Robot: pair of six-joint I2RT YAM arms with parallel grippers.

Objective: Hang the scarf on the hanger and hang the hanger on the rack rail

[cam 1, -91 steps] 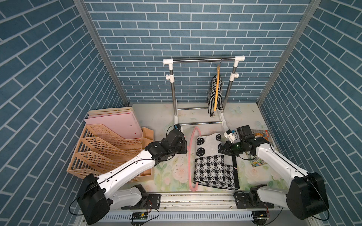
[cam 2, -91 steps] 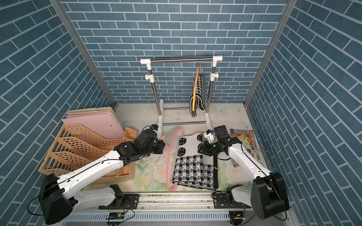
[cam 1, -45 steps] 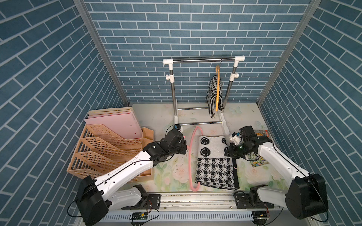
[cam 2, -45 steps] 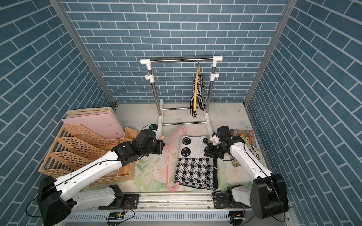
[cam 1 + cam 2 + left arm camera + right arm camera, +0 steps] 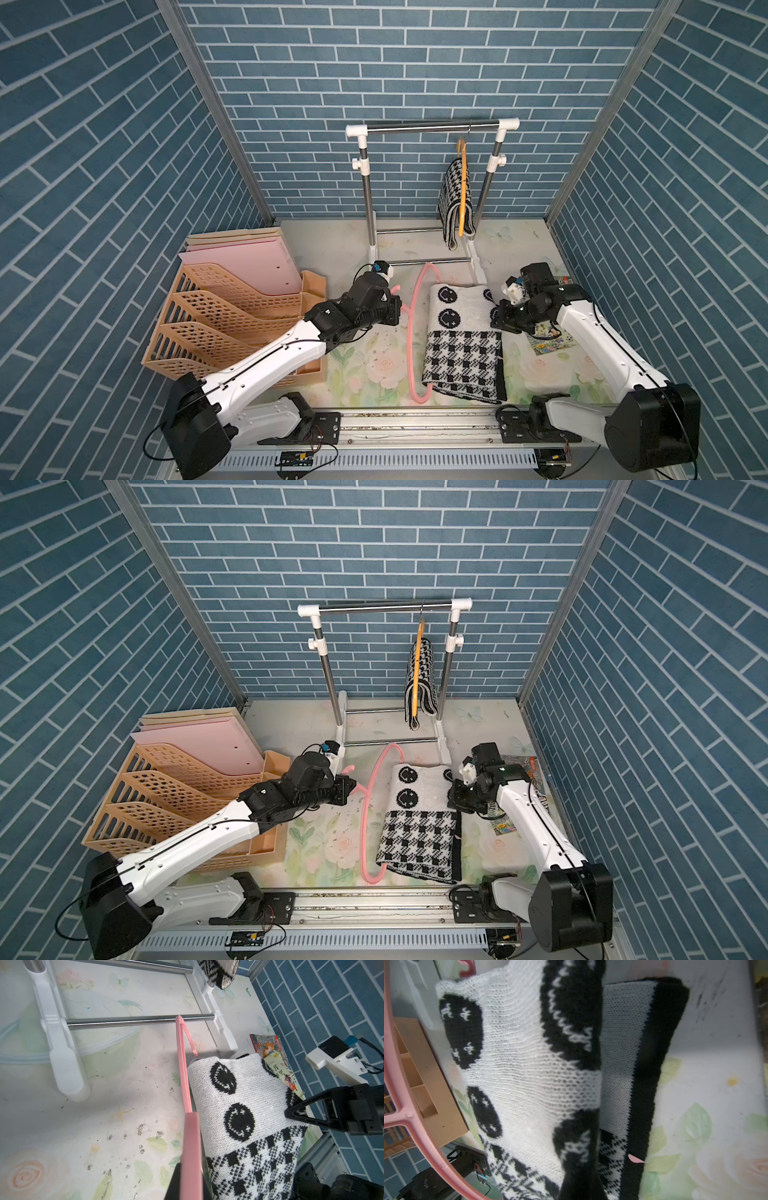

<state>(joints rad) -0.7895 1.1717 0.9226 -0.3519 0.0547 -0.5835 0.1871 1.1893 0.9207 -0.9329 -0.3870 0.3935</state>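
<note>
A pink hanger (image 5: 411,332) (image 5: 365,812) lies on the floral table. My left gripper (image 5: 397,309) (image 5: 191,1178) is shut on the hanger (image 5: 184,1076) near its hook. The scarf (image 5: 461,332) (image 5: 419,808) is black and white, with smiley faces and houndstooth checks. It lies folded beside and partly over the hanger, hiding the hanger's far side. My right gripper (image 5: 496,318) (image 5: 579,1178) is shut on the right edge of the scarf (image 5: 529,1064), holding its top layer slightly raised. In the left wrist view the scarf (image 5: 239,1093) lies against the pink bar.
A clothes rack (image 5: 432,129) stands at the back, with an orange hanger carrying another houndstooth scarf (image 5: 457,199). A beige file organiser (image 5: 232,316) fills the left side. A colourful booklet (image 5: 548,340) lies under my right arm. Brick walls enclose the table.
My right gripper has moved slightly right and down with the scarf's edge, and the scarf now lies flatter on the table. The left arm has hardly moved, but the hanger has shifted slightly right.
</note>
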